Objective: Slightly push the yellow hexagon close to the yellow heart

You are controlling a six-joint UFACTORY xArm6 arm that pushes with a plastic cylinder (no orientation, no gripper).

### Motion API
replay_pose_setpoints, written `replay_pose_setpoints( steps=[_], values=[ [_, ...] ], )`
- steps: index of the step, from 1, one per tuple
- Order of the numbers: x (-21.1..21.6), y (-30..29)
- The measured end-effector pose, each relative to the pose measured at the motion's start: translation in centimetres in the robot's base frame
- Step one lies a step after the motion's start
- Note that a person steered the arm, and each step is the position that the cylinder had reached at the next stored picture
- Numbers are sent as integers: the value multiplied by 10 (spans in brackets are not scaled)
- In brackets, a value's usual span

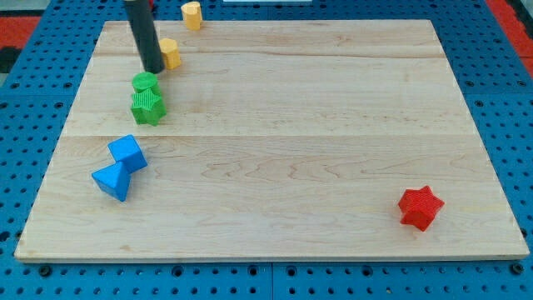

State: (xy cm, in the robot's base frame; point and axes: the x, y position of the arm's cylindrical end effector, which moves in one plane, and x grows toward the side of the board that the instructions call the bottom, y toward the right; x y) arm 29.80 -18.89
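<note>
The yellow hexagon (170,52) lies near the board's top left. The yellow heart (191,15) sits above it and slightly right, at the board's top edge, a short gap away. My tip (154,70) rests on the board just left of and slightly below the yellow hexagon, touching or nearly touching it. The dark rod rises from there to the view's top.
A green round block (145,82) sits just below my tip, with a green star (147,107) against it. A blue cube (127,152) and blue triangle (112,181) lie at the left. A red star (419,207) is at the bottom right. The wooden board (291,167) lies on blue pegboard.
</note>
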Motion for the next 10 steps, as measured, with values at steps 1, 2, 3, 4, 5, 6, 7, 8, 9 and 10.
replay_pose_setpoints(
  steps=[1,2,3,4,5,6,7,8,9,10],
  values=[
    [-12,11],
    [-17,20],
    [-15,26],
    [1,26],
    [-11,31],
    [-29,36],
    [-47,43],
    [-54,49],
    [-41,49],
    [-27,50]
  ],
)
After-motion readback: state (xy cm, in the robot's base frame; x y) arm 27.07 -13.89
